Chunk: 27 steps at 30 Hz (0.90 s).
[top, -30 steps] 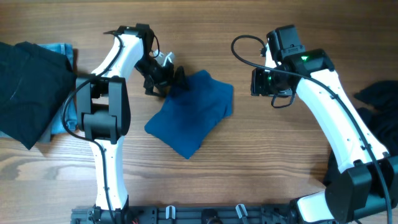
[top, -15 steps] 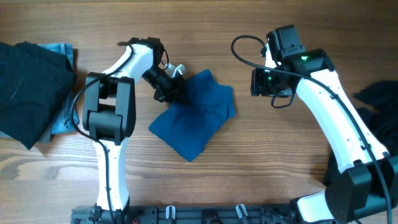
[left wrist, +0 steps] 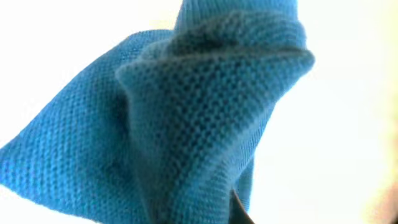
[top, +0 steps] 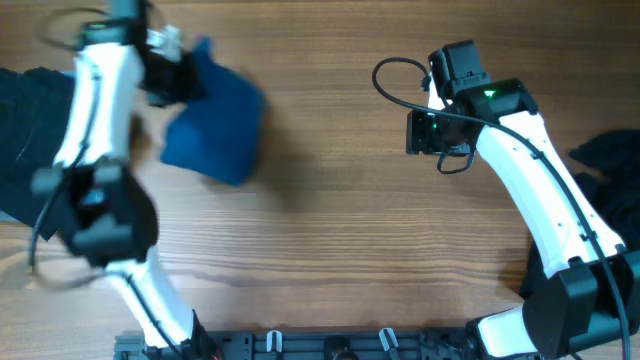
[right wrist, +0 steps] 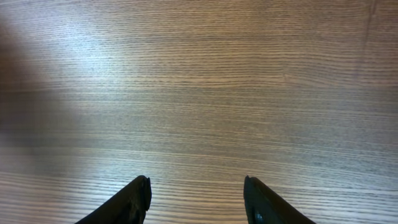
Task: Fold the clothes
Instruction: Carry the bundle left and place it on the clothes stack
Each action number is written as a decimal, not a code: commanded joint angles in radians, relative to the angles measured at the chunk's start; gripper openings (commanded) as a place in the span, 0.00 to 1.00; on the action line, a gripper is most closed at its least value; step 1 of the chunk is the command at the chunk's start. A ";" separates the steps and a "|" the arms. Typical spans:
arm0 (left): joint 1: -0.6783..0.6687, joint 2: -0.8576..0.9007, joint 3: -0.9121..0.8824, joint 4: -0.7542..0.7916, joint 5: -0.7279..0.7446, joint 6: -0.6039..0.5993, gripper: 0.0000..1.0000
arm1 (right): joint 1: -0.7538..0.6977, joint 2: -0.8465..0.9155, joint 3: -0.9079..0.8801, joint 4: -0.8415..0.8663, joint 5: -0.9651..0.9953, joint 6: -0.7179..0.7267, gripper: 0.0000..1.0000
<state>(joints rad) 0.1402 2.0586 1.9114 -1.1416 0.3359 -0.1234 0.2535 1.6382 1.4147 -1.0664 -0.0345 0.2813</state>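
Note:
The teal-blue folded shirt (top: 215,125) hangs from my left gripper (top: 183,74), which is shut on its upper edge left of the table's middle, blurred by motion. In the left wrist view the shirt's knit fabric (left wrist: 186,124) fills about half the frame and only one dark fingertip (left wrist: 240,213) peeks out under it. A black garment (top: 30,140) lies at the left edge, beside the left arm. My right gripper (top: 412,132) hovers open over bare wood at the upper right, and its fingers (right wrist: 138,198) have nothing between them.
Another dark garment (top: 612,160) lies at the right edge behind the right arm. The wooden table (top: 340,230) stretches between the two arms. A black rail (top: 330,345) runs along the front edge.
My left gripper closed on the blue shirt and swept it fast from the table's middle towards the left. The right arm has stayed put.

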 commanded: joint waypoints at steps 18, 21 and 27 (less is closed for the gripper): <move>0.480 -0.180 0.033 0.200 -0.047 -0.076 0.06 | 0.000 -0.002 0.012 -0.001 0.028 -0.016 0.53; 0.509 -0.143 0.032 0.204 -0.065 -0.076 0.06 | 0.000 -0.002 0.012 -0.006 0.028 -0.016 0.53; 0.565 -0.082 0.032 0.209 -0.065 -0.076 0.06 | 0.000 -0.002 0.012 -0.023 0.028 -0.016 0.53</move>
<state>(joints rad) 0.6659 1.9488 1.9190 -0.9413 0.2836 -0.1898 0.2535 1.6382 1.4147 -1.0821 -0.0242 0.2817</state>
